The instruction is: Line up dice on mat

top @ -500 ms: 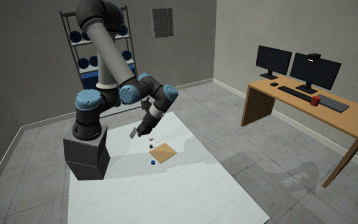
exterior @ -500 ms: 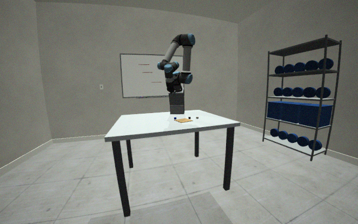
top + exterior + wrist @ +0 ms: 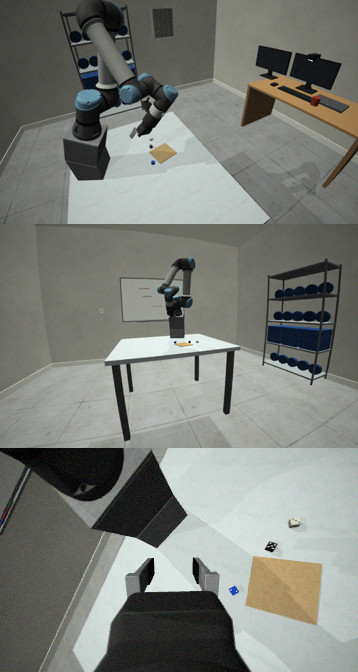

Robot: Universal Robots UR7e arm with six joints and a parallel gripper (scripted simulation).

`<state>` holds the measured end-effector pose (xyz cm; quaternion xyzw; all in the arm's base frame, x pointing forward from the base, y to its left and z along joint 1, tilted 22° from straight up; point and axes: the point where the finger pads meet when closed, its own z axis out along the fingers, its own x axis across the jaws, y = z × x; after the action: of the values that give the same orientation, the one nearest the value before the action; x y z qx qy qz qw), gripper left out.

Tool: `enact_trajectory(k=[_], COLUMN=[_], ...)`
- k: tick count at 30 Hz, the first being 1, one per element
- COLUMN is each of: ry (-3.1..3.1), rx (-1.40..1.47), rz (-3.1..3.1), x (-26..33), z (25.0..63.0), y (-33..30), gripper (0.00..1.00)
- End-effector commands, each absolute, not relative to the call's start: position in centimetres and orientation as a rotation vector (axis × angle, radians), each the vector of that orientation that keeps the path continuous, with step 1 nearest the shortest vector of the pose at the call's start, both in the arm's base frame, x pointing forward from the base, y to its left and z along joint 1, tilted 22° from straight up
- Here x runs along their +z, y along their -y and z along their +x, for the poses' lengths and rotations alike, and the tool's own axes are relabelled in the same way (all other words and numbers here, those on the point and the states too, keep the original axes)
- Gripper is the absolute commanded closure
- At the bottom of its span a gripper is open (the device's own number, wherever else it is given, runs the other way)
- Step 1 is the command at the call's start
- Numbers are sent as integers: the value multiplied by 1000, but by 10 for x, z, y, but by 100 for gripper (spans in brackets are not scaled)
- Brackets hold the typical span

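A tan square mat (image 3: 163, 152) lies flat on the white table; it also shows in the wrist view (image 3: 285, 588) and in the exterior view (image 3: 183, 344). Three small dice lie on the table beside the mat, none on it. A blue die (image 3: 152, 162) (image 3: 233, 590) lies by the mat's edge nearest the base. A black die (image 3: 151, 146) (image 3: 271, 546) lies by another corner. A cream die (image 3: 151, 139) (image 3: 295, 522) lies a little beyond the black one. My gripper (image 3: 134, 134) (image 3: 173, 565) is open and empty, held above the table, apart from the dice.
The robot's grey pedestal (image 3: 86, 155) stands on the table close to the dice. A shelf rack (image 3: 300, 321) and a wooden desk (image 3: 305, 108) with monitors stand off the table.
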<state>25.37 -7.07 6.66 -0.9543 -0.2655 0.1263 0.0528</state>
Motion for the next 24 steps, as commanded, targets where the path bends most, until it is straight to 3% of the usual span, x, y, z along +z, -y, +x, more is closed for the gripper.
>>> enact_trajectory(k=[1,24], ry=[808,982], rx=[383,108], rz=[-2902,-2951], x=[67,21], z=[254,292], y=[71,79], gripper=[0,0])
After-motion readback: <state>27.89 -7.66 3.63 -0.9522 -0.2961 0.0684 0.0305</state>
